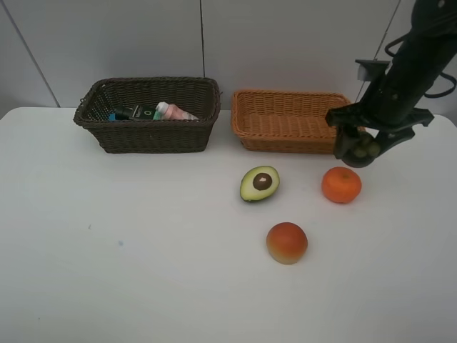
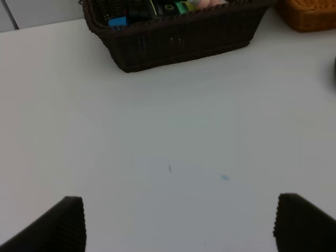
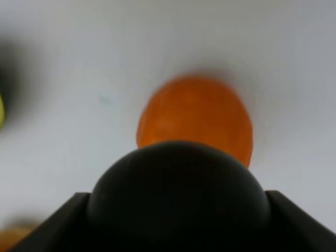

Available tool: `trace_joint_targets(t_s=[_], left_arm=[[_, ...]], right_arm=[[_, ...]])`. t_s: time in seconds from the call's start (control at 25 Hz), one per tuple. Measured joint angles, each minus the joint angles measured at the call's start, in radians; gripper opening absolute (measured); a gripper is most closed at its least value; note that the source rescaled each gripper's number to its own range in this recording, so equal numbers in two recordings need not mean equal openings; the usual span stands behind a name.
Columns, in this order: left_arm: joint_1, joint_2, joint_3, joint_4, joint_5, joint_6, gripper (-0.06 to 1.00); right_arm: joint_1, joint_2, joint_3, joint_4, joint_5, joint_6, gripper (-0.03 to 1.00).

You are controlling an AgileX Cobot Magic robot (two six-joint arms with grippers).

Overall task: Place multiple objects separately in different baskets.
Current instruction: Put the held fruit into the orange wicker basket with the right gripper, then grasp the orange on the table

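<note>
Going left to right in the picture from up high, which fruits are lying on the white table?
green avocado half with a brown pit → red-yellow round peach → round orange fruit

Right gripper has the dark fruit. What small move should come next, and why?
Probably carry it over the orange-tan basket. The right gripper is shut on the mangosteen at that basket's near corner, not yet above its inside; the pink bottle already lies in the dark brown basket.
</note>
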Motion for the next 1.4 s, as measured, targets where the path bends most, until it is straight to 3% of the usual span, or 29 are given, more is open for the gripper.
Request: trace_joint_targets(t_s=[0.44, 0.72, 0.76, 0.88, 0.96, 1.24, 1.4], left_arm=[[0.0, 0.0, 0.0, 0.0, 0.0, 0.0, 0.88], [0.0, 0.0, 0.0, 0.0, 0.0, 0.0, 0.88], [0.0, 0.0, 0.0, 0.0, 0.0, 0.0, 0.88], [0.0, 0.0, 0.0, 0.0, 0.0, 0.0, 0.88], [0.0, 0.0, 0.0, 0.0, 0.0, 0.0, 0.88], [0.0, 0.0, 0.0, 0.0, 0.0, 0.0, 0.88], [0.0, 0.0, 0.0, 0.0, 0.0, 0.0, 0.88]], right_arm=[[-0.071, 0.433, -0.612, -0.025, 0.044, -0.078, 0.21], [-0.088, 0.576, -0.714, -0.039, 0.069, -0.078, 0.21], [-0.088, 0.579, -0.714, -0.038, 0.068, -0.078, 0.29], [-0.088, 0.578, -0.72, -0.034, 0.069, -0.078, 0.72], [-0.088, 0.572, -0.72, -0.026, 0.079, -0.078, 0.83], [-0.088, 0.465, -0.72, 0.011, 0.197, -0.07, 0.85], [-0.084, 0.334, -0.648, 0.044, 0.21, -0.051, 0.85]])
